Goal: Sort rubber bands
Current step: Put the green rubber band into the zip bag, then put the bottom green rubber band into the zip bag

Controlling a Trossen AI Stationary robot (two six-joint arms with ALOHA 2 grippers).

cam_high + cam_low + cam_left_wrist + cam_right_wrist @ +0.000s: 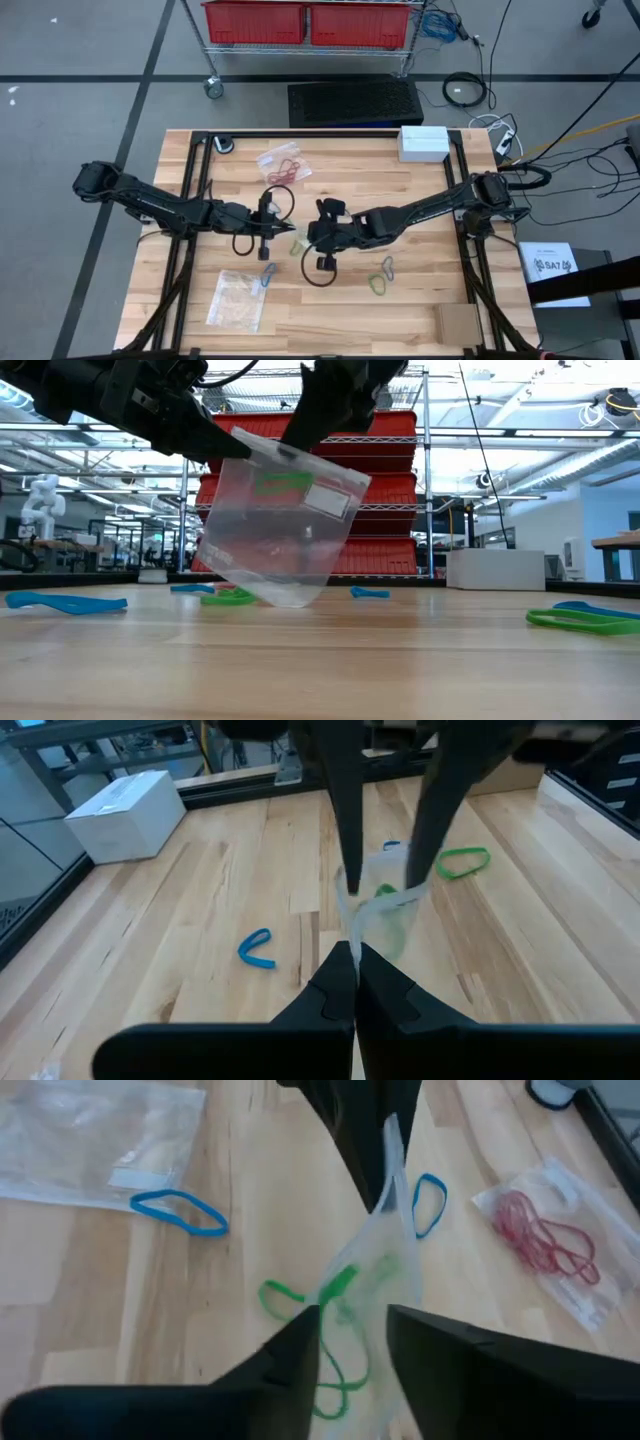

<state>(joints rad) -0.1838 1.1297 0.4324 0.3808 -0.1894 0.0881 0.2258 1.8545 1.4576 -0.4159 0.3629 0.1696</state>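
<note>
Both grippers meet over the table's middle at a clear zip bag (285,530) with a green strip and a white label. It hangs tilted, its lower corner (290,600) at the tabletop, and green rubber bands (340,1285) show through it. My left gripper (352,950) is shut on the bag. My right gripper (355,1325) is open, one finger on each side of the bag's upper edge. Loose bands lie on the wood: blue (268,275), blue (388,265) and green (380,285). Red bands sit inside another bag (285,165). My left gripper pinches the clear bag's top edge near one corner (350,925) between its two fingertips, coming level from the table's left. The bag hangs tilted below the hold. My right gripper has the bag's upper edge (385,1230) between its spread fingers; whether they touch it I cannot tell.
A second clear bag (235,298) lies flat near the near-left edge. A white box (423,142) stands at the far right, and a cardboard piece (458,325) lies at the near right. Black frame rails (190,200) run along both sides of the table.
</note>
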